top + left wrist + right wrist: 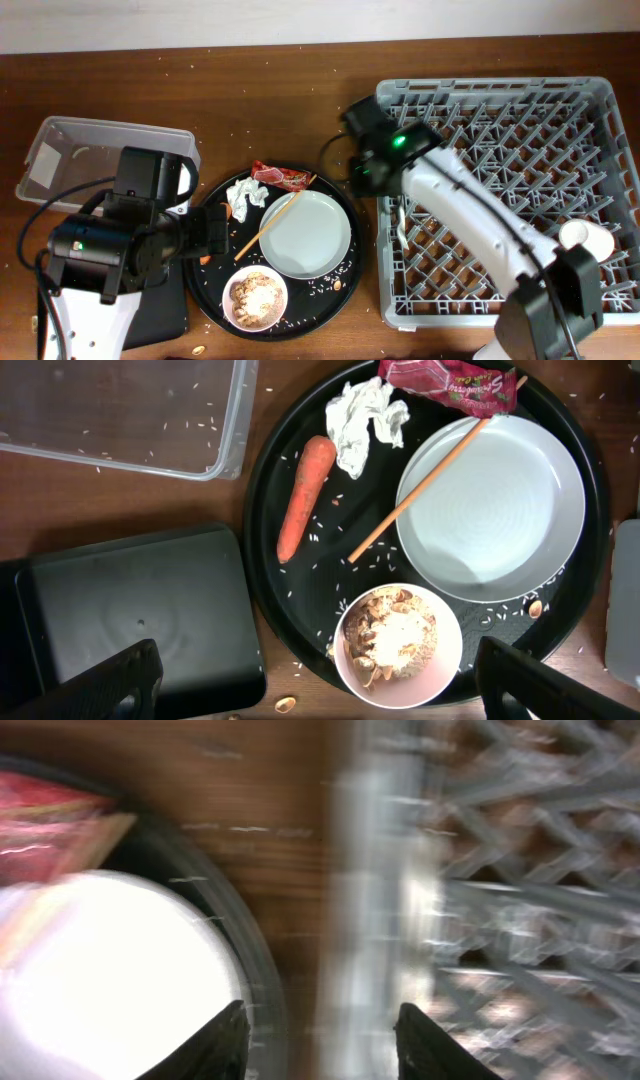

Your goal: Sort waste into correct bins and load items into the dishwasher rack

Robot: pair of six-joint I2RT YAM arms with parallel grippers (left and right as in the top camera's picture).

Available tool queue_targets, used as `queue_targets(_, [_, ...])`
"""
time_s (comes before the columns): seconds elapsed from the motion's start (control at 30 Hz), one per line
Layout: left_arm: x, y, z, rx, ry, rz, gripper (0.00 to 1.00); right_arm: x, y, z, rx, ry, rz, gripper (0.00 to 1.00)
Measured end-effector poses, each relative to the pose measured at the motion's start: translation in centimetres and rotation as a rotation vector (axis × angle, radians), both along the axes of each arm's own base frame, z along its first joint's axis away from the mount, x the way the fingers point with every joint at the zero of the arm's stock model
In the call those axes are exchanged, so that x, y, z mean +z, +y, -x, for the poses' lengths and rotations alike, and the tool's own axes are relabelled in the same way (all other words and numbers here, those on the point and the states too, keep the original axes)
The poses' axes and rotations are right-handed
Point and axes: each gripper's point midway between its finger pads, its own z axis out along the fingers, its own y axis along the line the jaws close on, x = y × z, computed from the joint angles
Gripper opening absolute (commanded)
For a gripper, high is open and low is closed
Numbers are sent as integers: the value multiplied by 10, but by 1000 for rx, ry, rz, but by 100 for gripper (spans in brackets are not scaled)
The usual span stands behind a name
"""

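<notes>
**Four carriers on a crumb-strewn counter**

We see a dark brown wooden counter (280, 110) bearing four large things directly. At the far left stands the clear tub (80, 150), and nearer us, just below it, lies the flat black tray (140, 610), with a band of bare wood between the two. The round black tray (212, 300) sits in the middle, its rim close against the flat tray's corner and near the tub's corner. To the right rests the dishwasher rack (490, 88), with a narrow strip of wood separating it from the round tray. Pale grains (207, 50) and small crumbs (285, 705) lie scattered over the wood around them.
</notes>
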Motion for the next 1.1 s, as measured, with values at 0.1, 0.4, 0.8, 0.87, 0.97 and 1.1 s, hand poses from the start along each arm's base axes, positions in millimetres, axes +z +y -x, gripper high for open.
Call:
queue_targets(0.1, [0,0,0,0,0,0,99,11,89,32,47,-40,-158,52])
queue_targets(0.4, [0,0,0,0,1,-1,99,-96,167,19,-195,58,-292,22])
queue_targets(0.8, [0,0,0,0,1,0,99,-65,144,2,-85,26,-287,4])
queue_targets(0.87, [0,0,0,0,1,0,99,-27,134,-14,-66,-45,-328,4])
queue_targets(0.97, [0,0,0,0,1,-1,99,7,74,-33,-106,-95,-286,4])
queue_targets(1.1, [0,0,0,0,1,0,99,64,-63,-43,-148,-164,-160,11])
